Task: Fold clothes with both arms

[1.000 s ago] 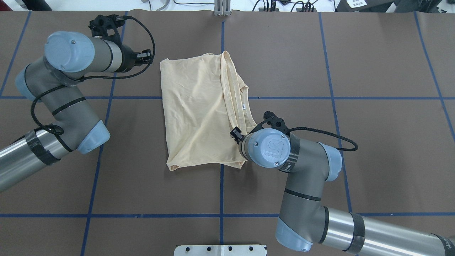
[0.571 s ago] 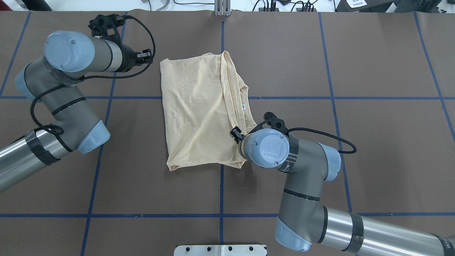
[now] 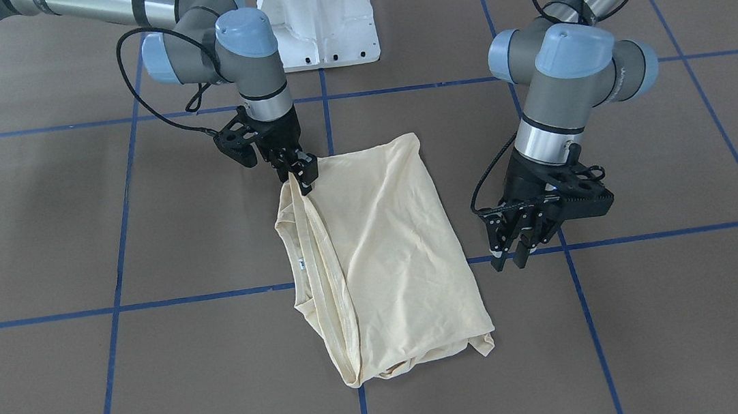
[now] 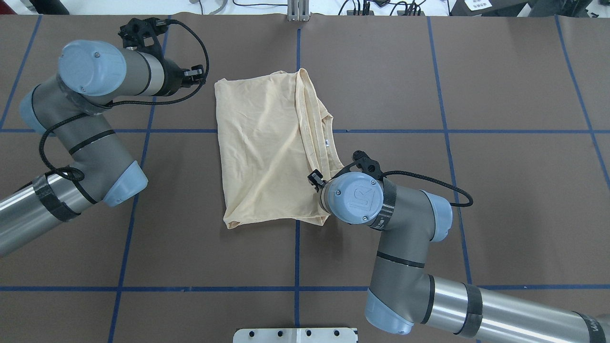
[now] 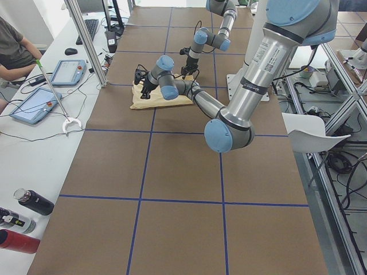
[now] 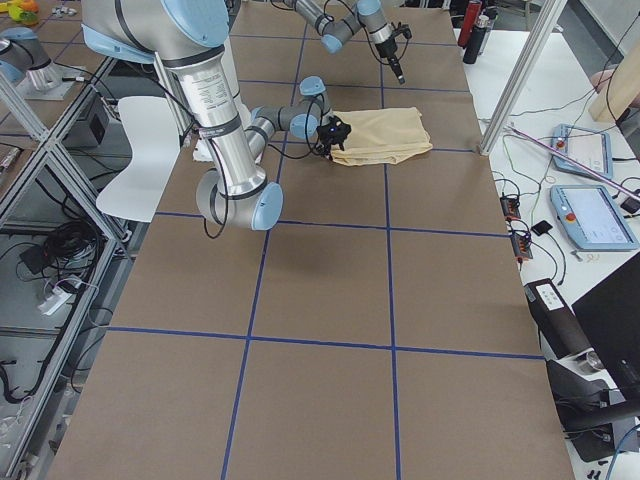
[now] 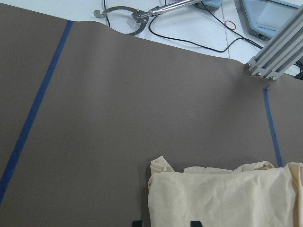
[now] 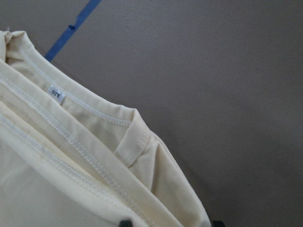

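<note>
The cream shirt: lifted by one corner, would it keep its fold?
Probably not: the shirt lies thin and wrinkled, so it would likely droop. Its stacked hems look loose, so layers may slip apart. A push would probably bunch it, not slide it.

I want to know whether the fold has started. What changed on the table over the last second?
Very little. The right gripper stayed in place over the T-shirt at its near corner. The left arm barely shifted and remains beside the shirt's far corner. No grasp or release shows. The shirt's outline and folds are unchanged.
</note>
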